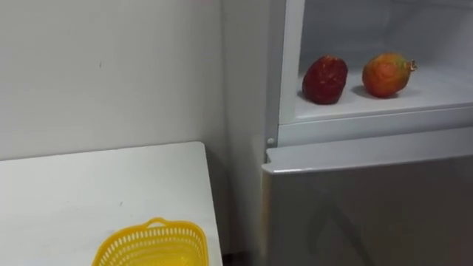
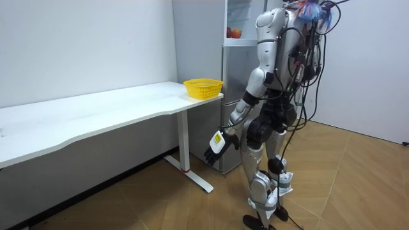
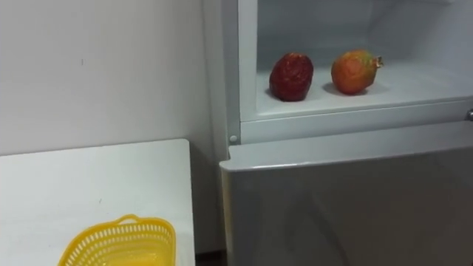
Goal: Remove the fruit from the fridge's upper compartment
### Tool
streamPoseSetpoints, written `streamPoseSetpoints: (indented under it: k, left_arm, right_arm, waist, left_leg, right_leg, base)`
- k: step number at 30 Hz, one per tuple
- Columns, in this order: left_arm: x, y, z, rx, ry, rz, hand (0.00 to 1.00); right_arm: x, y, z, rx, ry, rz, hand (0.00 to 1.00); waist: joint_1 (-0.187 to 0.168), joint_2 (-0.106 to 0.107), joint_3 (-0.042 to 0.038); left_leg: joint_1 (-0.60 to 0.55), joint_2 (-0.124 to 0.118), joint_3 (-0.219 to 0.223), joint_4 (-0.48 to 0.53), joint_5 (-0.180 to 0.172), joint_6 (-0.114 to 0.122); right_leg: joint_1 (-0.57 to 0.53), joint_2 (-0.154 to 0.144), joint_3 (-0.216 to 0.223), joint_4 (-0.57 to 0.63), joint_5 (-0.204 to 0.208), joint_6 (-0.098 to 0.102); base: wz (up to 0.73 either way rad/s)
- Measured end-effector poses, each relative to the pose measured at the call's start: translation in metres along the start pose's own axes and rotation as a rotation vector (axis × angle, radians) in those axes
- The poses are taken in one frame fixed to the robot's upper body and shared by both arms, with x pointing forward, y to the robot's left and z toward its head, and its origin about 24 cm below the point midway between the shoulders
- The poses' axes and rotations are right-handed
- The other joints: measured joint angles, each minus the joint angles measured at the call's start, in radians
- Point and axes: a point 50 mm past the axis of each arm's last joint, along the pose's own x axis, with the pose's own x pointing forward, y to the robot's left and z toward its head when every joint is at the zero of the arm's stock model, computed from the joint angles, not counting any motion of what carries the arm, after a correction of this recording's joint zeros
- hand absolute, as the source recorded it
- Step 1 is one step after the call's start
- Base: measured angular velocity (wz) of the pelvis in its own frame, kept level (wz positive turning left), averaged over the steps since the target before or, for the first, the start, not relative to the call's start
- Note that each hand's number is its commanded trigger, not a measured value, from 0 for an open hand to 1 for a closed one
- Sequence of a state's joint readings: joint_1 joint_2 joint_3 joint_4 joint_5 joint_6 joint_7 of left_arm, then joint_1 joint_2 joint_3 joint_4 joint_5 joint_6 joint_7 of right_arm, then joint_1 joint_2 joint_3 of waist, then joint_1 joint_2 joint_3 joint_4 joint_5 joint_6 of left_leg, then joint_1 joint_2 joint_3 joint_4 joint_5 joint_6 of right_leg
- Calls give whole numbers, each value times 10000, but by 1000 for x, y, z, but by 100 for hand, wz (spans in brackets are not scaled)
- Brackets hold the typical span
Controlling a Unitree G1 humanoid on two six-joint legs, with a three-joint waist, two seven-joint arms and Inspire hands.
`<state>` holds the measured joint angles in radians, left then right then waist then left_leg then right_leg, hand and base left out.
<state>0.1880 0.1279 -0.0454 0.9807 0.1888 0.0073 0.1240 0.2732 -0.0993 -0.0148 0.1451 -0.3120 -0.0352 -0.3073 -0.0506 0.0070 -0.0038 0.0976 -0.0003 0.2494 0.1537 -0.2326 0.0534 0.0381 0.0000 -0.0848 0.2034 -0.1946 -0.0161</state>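
The upper fridge compartment [image 1: 369, 111] stands open, and two fruits lie on its white shelf. A dark red fruit [image 1: 324, 79] is on the left, and an orange-red fruit [image 1: 386, 74] with a small stem is just to its right, a short gap between them. In the room view I stand upright in front of the fridge [image 2: 233, 76]. My left hand [image 2: 217, 145] hangs low at my side with relaxed fingers, holding nothing and far below the shelf.
A yellow plastic basket [image 1: 151, 245] sits on the white table [image 1: 89, 192] at the corner nearest the fridge, to my left. The grey lower fridge door [image 1: 369, 207] is shut. A plain wall runs behind the table.
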Motion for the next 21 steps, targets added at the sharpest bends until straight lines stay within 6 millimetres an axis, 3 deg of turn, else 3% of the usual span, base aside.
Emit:
streamPoseSetpoints:
  k: [1,4,9,14,17,21]
  left_arm:
    - [0,0,1,-1,-65,-9,0]
    - [0,0,4,0,-265,-136,0]
    - [0,-4,2,227,-358,-419,0]
    - [0,-3,-4,324,-440,-393,0]
    - [-1,3,-12,619,-148,-66,0]
    - [-2,5,-22,1060,198,101,0]
  right_arm:
    - [1,0,7,107,-326,-103,0]
    - [-1,-9,15,362,-651,-671,0]
    - [-2,-33,80,1155,-3767,-2388,0]
    - [-11,-51,120,1503,-6015,-4029,0]
    - [-19,-56,133,1519,-6998,-4581,0]
    - [-25,-50,139,1704,-7531,-4652,0]
  waist:
    - [-14,48,-38]
    - [0,19,12]
    - [-251,212,-1]
    - [-143,182,5]
    - [-94,117,-21]
    - [18,57,12]
  left_leg:
    - [2,5,12,-3,0,-1]
    - [-14,25,137,-27,-5,-7]
    - [-137,51,264,-23,-4,-9]
    - [-55,53,261,-39,-6,-12]
    - [-30,60,251,-39,-6,-13]
    - [5,54,246,-62,-8,-13]
  right_leg:
    - [-6,1,21,1,4,-2]
    - [-86,-2,50,11,17,-6]
    - [-225,39,99,37,91,-6]
    - [-197,119,134,24,92,-8]
    - [-156,123,109,24,100,-18]
    - [-42,118,117,27,106,-13]
  base:
    - [-9]
    - [-14]
    - [-10]
    - [-2]
    - [0]
    - [0]
